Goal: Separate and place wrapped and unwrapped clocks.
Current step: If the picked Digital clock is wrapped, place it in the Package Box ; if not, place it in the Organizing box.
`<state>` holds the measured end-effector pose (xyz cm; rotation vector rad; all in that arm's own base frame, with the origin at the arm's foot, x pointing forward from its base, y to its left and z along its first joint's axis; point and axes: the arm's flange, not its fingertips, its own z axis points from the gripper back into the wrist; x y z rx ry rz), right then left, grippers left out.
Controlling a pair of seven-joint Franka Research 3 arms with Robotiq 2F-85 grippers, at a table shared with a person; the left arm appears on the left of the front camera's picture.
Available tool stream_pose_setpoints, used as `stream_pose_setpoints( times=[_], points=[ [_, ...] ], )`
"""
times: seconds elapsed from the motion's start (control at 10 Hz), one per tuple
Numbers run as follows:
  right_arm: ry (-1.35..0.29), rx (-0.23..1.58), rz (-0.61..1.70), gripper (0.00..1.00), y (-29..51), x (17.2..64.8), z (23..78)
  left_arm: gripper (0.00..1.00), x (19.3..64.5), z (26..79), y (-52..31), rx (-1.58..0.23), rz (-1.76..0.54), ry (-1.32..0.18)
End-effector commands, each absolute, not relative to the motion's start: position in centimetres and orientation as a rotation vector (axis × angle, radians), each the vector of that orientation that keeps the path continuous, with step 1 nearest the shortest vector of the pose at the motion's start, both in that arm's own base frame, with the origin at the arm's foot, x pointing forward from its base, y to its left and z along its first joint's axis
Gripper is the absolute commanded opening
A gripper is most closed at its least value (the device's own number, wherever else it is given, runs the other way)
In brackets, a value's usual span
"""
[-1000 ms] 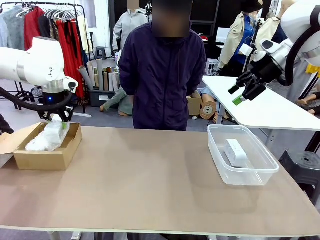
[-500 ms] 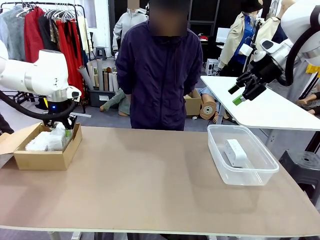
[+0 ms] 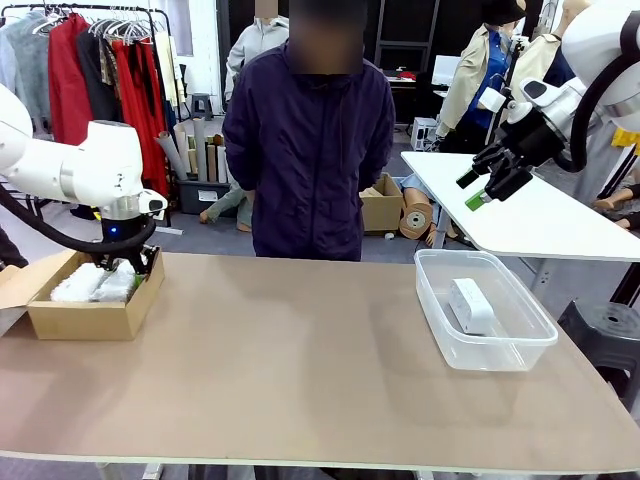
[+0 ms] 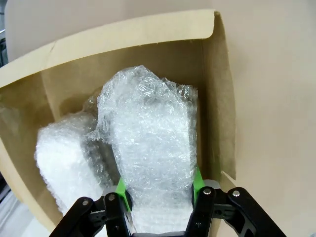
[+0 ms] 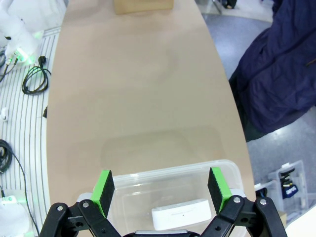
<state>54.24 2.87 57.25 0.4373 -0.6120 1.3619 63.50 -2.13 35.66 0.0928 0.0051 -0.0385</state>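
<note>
Inside box (image 4: pixel 217 98), left pincer (image 4: pixel 160 190) grips wrapped clock (image 4: pixel 153 148).

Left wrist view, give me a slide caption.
Left claw lowering a bubble-wrapped clock into the cardboard box beside another.

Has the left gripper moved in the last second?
Yes. The left gripper, shut on a wrapped clock, has sunk lower into the cardboard box.

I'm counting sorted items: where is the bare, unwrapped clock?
The unwrapped clock lies in the clear plastic bin on the table's right side in the front view, below the raised right gripper.
</note>
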Motion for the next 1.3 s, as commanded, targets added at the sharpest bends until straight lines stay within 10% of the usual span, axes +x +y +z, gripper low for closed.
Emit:
stream_pose_setpoints(
  times=[0.0, 0.5, 1.2],
  points=[
    [-0.613, 0.438, 1.363, 1.0, 2.9, 54.3, 57.3, 0.13, 63.9, 35.6, -1.5, 0.078, -0.03, 0.009],
    [-0.613, 0.438, 1.363, 1.0, 2.9, 54.3, 57.3, 1.0, 63.5, 36.5, -1.9, 0.087, -0.017, -0.007],
    [-0.613, 0.438, 1.363, 1.0, 2.9, 54.3, 57.3, 1.0, 61.6, 42.0, -3.0, 0.067, -0.019, -0.039]
  ],
)
